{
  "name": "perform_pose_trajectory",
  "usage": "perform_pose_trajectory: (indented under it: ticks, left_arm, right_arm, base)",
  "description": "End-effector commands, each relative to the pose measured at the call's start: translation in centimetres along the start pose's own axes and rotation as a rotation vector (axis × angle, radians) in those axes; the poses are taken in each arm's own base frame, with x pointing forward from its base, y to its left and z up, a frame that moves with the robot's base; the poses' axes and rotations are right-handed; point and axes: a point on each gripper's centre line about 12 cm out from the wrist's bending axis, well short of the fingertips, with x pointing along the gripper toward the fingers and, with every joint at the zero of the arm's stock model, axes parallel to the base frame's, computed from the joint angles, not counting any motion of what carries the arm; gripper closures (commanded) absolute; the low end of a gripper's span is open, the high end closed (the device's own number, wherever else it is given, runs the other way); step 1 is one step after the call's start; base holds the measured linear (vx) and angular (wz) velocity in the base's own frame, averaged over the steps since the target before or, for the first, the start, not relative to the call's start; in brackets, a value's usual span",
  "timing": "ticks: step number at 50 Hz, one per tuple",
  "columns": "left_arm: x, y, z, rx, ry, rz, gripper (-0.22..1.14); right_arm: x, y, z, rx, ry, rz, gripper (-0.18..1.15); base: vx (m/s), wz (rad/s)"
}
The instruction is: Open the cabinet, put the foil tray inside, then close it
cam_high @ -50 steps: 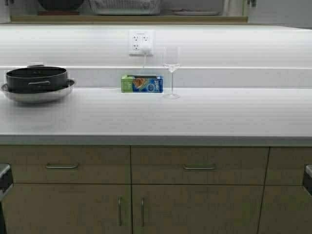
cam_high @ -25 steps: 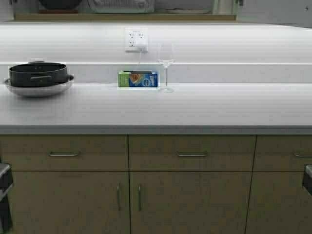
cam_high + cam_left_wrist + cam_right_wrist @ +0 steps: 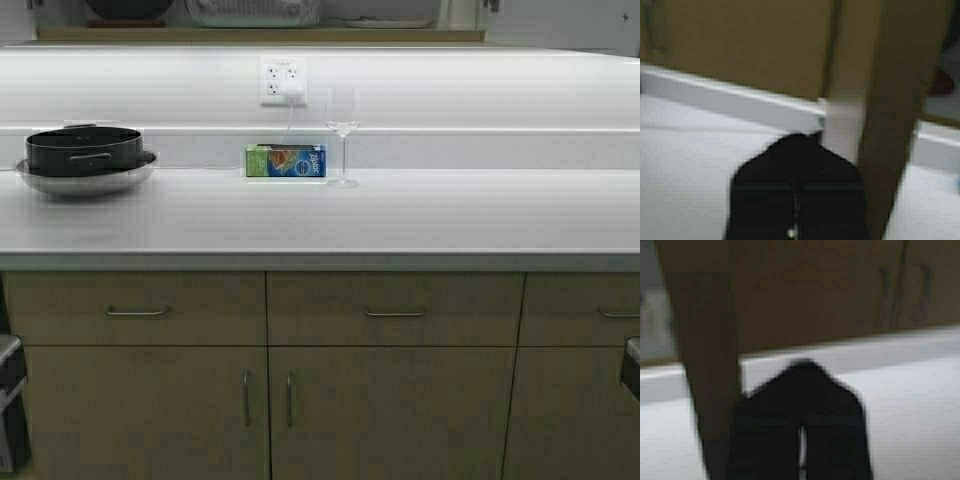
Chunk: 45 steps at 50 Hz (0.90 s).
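Both grippers, left (image 3: 796, 150) and right (image 3: 802, 375), look pressed shut holding nothing, moving while the foil tray (image 3: 252, 11) already sits in the open cabinet (image 3: 260, 35).

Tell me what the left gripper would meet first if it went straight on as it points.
Likely the white ledge ahead of the left gripper, with the tan wood front behind it. The upright tan panel stands close beside that line; depth is unclear.
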Motion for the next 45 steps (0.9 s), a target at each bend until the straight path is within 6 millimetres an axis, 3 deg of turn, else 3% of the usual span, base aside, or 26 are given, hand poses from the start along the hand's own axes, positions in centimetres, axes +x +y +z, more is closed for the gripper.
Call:
perform_pose_trajectory:
  ticks: [1, 6, 12, 19, 29, 38, 45]
  left_arm:
    - [-0.9, -3.3, 1.5, 0.007, -0.033, -0.069, 0.87]
    - [-2.9, -5.7, 1.4, 0.005, -0.025, -0.121, 0.87]
    - [-6.0, -8.0, 1.4, 0.011, -0.019, -0.177, 0.87]
    - [-9.7, -7.8, 0.1, 0.024, 0.031, -0.167, 0.87]
    - [-14.5, -7.4, -2.3, 0.02, 0.043, -0.197, 0.88]
    - [-15.6, -7.6, -1.6, 0.033, 0.007, -0.217, 0.88]
    - [-14.1, -8.0, -0.9, 0.079, -0.004, -0.23, 0.88]
  right_arm:
    - [-0.4, 3.8, 2.3, -0.005, -0.058, 0.083, 0.9]
    - [-1.5, 6.6, 2.5, -0.013, -0.059, 0.143, 0.9]
    - [-4.4, 9.8, 3.0, -0.019, -0.06, 0.215, 0.9]
    - [-9.2, 12.1, 2.0, -0.02, -0.033, 0.287, 0.9]
    - [-14.6, 14.0, -1.5, -0.016, 0.039, 0.373, 0.9]
    - [-17.2, 15.3, -4.1, -0.025, 0.095, 0.429, 0.9]
    - [-18.5, 15.9, -5.2, -0.028, 0.116, 0.459, 0.9]
  base:
    - [0.01, 0.01]
    - [0.02, 0.0]
    - [0.02, 0.0]
    - [0.02, 0.01]
    - [0.04, 0.01]
    - [0.05, 0.0]
    - [0.04, 0.0]
